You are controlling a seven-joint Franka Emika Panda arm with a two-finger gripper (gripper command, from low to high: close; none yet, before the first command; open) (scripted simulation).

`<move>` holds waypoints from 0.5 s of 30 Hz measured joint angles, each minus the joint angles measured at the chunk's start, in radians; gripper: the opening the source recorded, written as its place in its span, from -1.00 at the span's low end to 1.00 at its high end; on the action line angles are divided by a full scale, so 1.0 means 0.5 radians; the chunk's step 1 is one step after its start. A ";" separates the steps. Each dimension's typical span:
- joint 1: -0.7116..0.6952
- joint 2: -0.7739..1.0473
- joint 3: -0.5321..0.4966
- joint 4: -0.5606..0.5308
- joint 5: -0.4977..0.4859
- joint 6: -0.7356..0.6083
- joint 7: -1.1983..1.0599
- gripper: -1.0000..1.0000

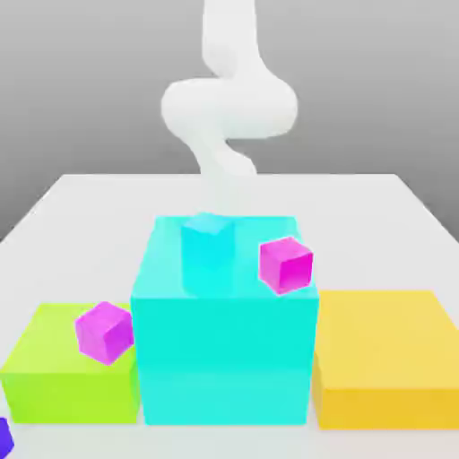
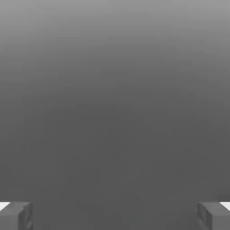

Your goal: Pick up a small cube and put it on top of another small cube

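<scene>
The gripper (image 2: 115,216) is open, its 2 fingers spread wide apart at opposite sides of the hand view, with a plain grey expanse between them. In the exterior view, the white robot arm (image 1: 229,108) comes down from above, its lower part fading into the pale counter (image 1: 359,202) behind the big cyan block (image 1: 224,359).

The small deep-blue cube (image 1: 4,439) is at the exterior view's lower left corner, partly cut off by the edge, near the green block (image 1: 72,394). A small purple-magenta cube (image 1: 106,333) appears over the green block, turned at an angle, beside the big cyan block. A small cyan cube (image 1: 208,246) appears over the top of the big cyan block, nearly the same colour as it. To the exterior view's right of that cube, a small bright magenta cube (image 1: 286,265) overlaps the block's near edge, also turned. The yellow block (image 1: 385,350) stands just beside the big cyan block, on the exterior view's right.
</scene>
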 joint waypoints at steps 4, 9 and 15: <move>0.022 0.299 -0.146 0.052 0.071 0.047 -0.116 0.00; 0.028 0.660 -0.311 0.113 0.185 0.105 -0.275 0.00; 0.002 1.097 -0.478 0.189 0.350 0.170 -0.487 0.00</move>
